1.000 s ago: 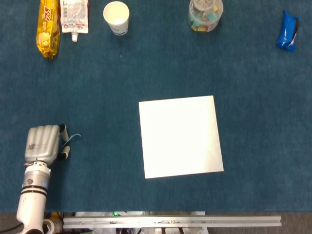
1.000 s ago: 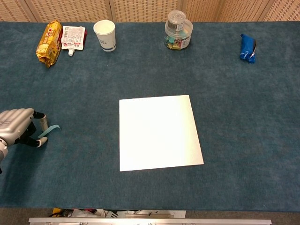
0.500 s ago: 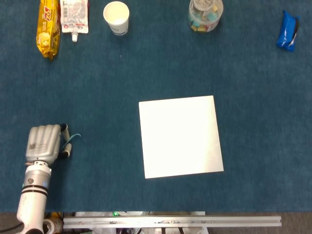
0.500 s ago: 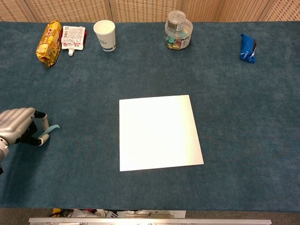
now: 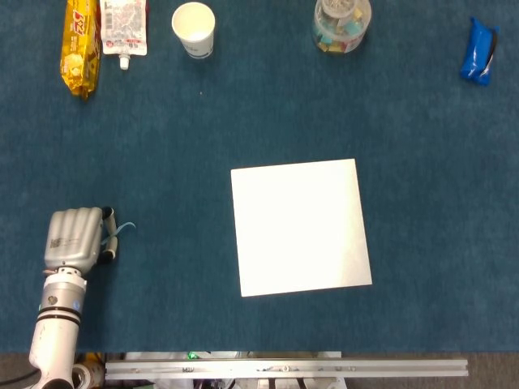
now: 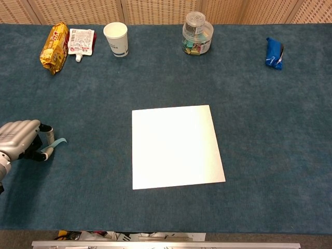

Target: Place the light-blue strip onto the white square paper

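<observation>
The left hand (image 6: 21, 140), at eight o'clock on the surface (image 6: 259, 119), pinches the light-blue strip (image 6: 56, 144) in curled fingers. To do this step well, keep the pinch firm and carry the strip toward three o'clock, over the white square paper (image 6: 176, 146), before letting go. The right hand is out of sight.

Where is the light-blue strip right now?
The strip is at the table's left edge in both views, pinched in the left hand's fingers, well left of the white paper.

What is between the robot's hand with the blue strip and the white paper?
Only bare blue tablecloth between left hand and white square paper, in both views.
</observation>
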`<state>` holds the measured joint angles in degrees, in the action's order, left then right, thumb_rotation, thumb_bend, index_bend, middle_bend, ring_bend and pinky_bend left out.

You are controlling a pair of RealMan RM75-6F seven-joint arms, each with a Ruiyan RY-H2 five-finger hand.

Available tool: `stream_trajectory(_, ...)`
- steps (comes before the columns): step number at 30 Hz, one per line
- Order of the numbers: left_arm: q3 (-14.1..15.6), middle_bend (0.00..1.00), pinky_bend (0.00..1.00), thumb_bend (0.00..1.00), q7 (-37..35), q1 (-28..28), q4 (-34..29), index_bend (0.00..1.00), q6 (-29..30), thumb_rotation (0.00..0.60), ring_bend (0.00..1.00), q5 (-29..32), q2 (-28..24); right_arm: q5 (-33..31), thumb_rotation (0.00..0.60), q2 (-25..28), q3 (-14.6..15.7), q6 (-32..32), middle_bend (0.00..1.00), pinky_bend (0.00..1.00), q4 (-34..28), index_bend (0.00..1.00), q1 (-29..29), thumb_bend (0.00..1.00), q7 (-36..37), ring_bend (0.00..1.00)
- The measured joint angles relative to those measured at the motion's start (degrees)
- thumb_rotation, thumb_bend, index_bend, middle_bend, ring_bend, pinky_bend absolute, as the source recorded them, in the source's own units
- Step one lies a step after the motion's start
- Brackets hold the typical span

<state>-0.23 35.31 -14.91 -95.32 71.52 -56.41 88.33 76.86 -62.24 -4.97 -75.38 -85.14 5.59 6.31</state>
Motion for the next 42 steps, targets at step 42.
stream_trajectory(42, -1.31, 1.00, 1.00, 0.39, 19.02, -15.16, -7.35, 0.56, -7.12, 0.600, 1.00, -13.70, -0.60, 0.97, 0.600, 1.32, -0.20, -1.33, 0.37, 0.20, -3.60, 0.15, -0.13, 0.13, -2.04, 0.25)
